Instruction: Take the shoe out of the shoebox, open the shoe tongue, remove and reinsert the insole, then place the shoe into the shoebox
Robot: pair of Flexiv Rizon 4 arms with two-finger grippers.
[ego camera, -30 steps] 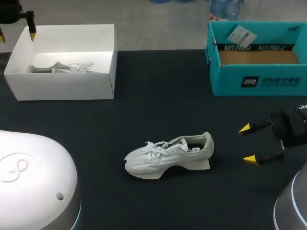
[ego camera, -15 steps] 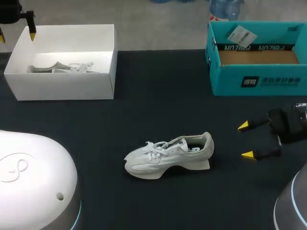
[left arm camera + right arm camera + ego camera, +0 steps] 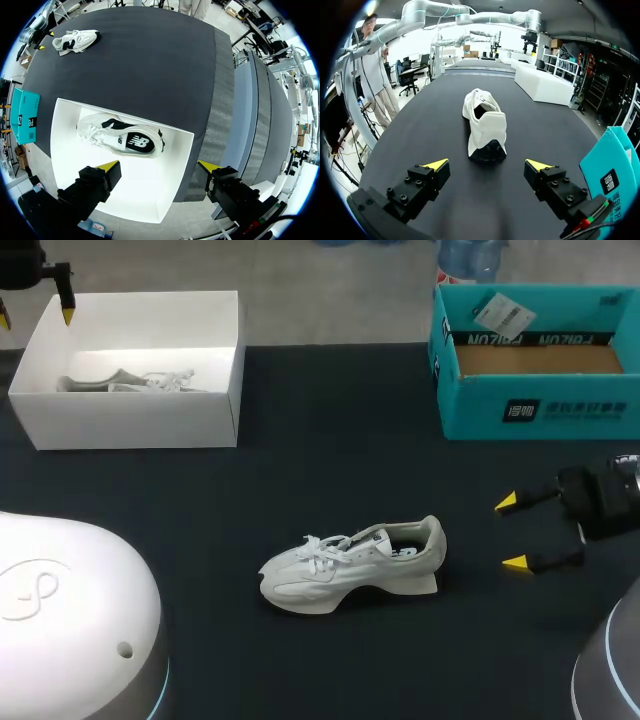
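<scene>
1. Currently, we have the shoe (image 3: 350, 565) standing on its sole near the middle of the table (image 3: 330, 440), clear of both boxes, toe towards our left side and heel towards our right.
2. Our right gripper (image 3: 487, 164) sits low over the table, behind the heel. Its fingers are spread wide with nothing between them, and it is apart from the shoe.
3. Our left gripper (image 3: 159, 166) hangs above the white box (image 3: 140, 185) at the far left corner, fingers also wide apart and holding nothing.
4. We see a second shoe (image 3: 122, 137) lying on its side inside the white box.
5. We have the teal box (image 3: 530, 410) open at the far right, with its brown bottom showing.
</scene>
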